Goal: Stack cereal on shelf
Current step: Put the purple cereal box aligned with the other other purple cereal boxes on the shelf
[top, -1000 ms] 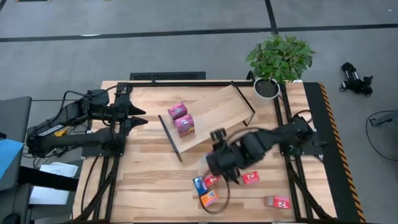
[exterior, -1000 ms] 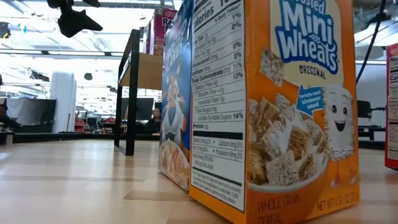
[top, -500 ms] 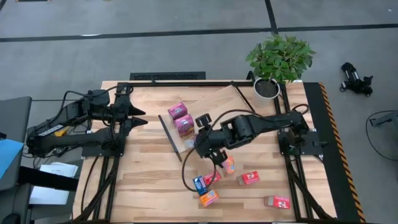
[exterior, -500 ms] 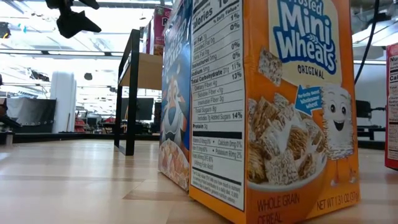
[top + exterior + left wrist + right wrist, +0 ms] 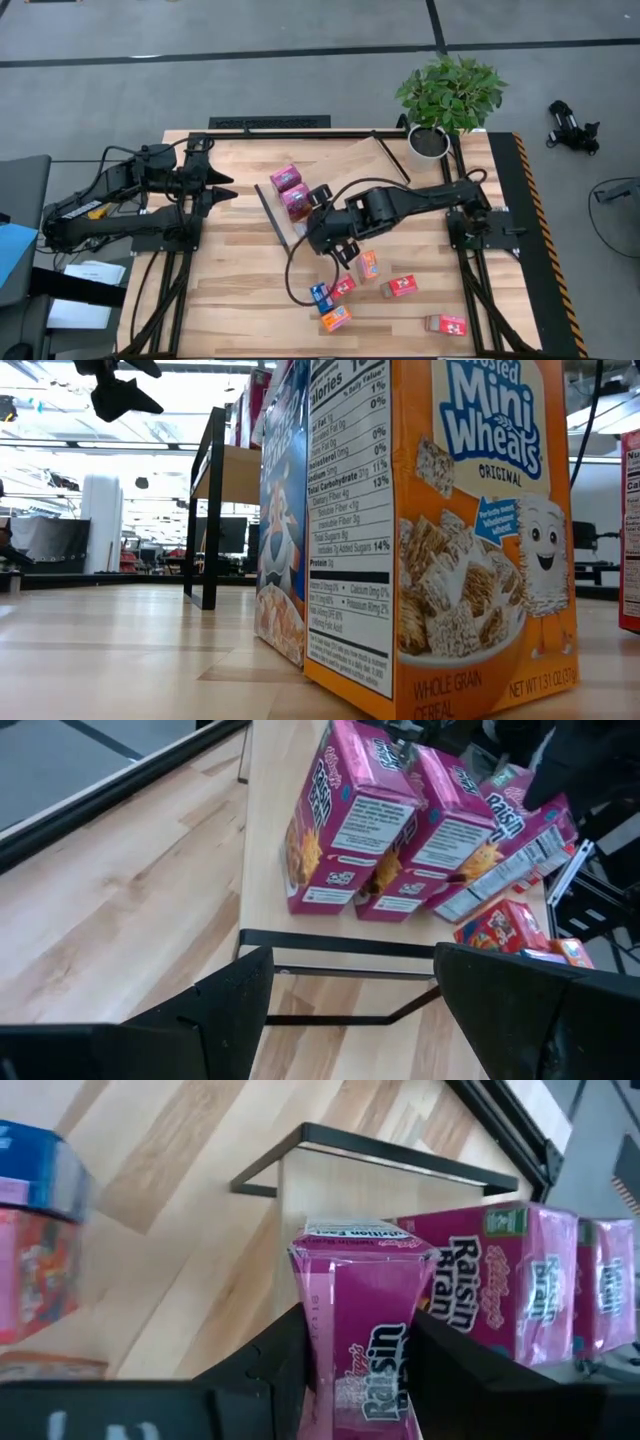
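Over the shelf (image 5: 345, 175), right pincer (image 5: 352, 1370) grips (firmly) a pink cereal box (image 5: 358, 1315)

The high view looks straight down on the table; the low view sits at tabletop level. Both wrist views face the pink boxes (image 5: 400, 830) ahead of their fingers.

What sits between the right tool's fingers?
A magenta Raisin Bran box, pinched by the right tool beside two boxes on the shelf; the right wrist view shows it.
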Action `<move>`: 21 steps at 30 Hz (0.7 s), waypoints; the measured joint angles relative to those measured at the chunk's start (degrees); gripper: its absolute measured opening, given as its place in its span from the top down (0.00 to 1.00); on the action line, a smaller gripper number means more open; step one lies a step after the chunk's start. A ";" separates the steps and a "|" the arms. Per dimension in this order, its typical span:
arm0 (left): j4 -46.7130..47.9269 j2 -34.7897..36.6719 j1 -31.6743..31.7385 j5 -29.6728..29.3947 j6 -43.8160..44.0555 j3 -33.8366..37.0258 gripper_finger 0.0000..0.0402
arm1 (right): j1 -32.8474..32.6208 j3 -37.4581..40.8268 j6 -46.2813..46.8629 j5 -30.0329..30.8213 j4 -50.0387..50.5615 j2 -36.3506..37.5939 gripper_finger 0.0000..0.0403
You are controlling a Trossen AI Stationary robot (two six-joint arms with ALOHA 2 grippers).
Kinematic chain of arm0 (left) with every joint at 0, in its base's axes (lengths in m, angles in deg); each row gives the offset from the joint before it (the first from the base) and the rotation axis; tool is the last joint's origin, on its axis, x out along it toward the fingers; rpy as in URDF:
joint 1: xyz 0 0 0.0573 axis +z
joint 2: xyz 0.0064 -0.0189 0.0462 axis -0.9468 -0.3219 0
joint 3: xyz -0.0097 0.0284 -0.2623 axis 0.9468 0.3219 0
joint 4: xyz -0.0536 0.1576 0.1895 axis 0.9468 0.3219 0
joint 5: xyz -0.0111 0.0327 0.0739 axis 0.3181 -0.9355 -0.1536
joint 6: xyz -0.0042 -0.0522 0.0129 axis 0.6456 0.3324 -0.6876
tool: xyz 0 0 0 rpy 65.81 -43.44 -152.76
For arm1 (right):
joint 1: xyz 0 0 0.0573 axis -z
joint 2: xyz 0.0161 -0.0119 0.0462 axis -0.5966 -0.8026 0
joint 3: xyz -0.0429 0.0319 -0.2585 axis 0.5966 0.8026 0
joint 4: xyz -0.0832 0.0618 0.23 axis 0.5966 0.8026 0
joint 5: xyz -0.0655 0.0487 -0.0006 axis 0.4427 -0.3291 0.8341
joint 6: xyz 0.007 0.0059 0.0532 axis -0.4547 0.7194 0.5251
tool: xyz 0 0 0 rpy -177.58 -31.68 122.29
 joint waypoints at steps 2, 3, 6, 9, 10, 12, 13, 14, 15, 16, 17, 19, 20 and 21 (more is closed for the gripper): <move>0.00 -0.01 0.01 0.00 0.01 0.00 0.33 | 0.02 0.00 -0.03 0.04 -0.21 0.08 0.55; 0.00 0.01 0.02 0.00 0.02 0.00 0.33 | 0.02 0.00 -0.01 0.20 -0.55 0.08 0.54; 0.00 0.01 0.00 0.00 0.15 0.00 0.33 | 0.21 0.00 -0.02 0.53 -1.47 0.08 0.50; 0.00 0.01 0.01 0.00 0.28 0.00 0.33 | 0.39 0.00 -0.03 0.89 -2.26 0.08 0.47; 0.00 -0.01 0.02 0.00 0.28 0.00 0.33 | 0.56 0.00 -0.04 1.08 -2.59 0.08 0.45; 0.00 -0.01 0.00 0.02 0.31 0.00 0.33 | 0.54 0.00 -0.09 2.03 -2.74 0.08 0.43; 0.00 0.01 0.02 0.00 0.33 0.00 0.33 | 0.65 0.00 -0.18 2.32 -2.68 0.08 0.42; 0.00 -0.01 0.01 0.00 0.33 0.00 0.33 | 0.87 0.00 -0.23 2.33 -2.73 0.08 0.41; 0.00 0.01 0.00 0.00 0.33 0.00 0.33 | 0.98 0.00 -0.17 2.41 -2.82 0.08 0.40; -0.01 0.00 0.01 0.01 0.35 0.00 0.33 | 1.15 0.00 -0.06 2.78 -2.88 0.08 0.39; -0.01 -0.01 0.00 0.01 0.35 0.00 0.33 | 1.32 0.00 -0.02 3.35 -2.90 0.08 0.39; 0.00 0.00 0.01 0.01 0.37 0.00 0.33 | 1.33 0.00 -0.23 4.81 -2.90 0.08 0.38; 0.00 0.01 0.01 0.00 0.39 0.00 0.33 | 1.33 0.00 -0.25 5.38 -2.99 0.08 0.38; 0.00 0.01 0.01 0.01 0.39 0.00 0.33 | 1.33 0.00 -0.22 5.46 -3.20 0.08 0.38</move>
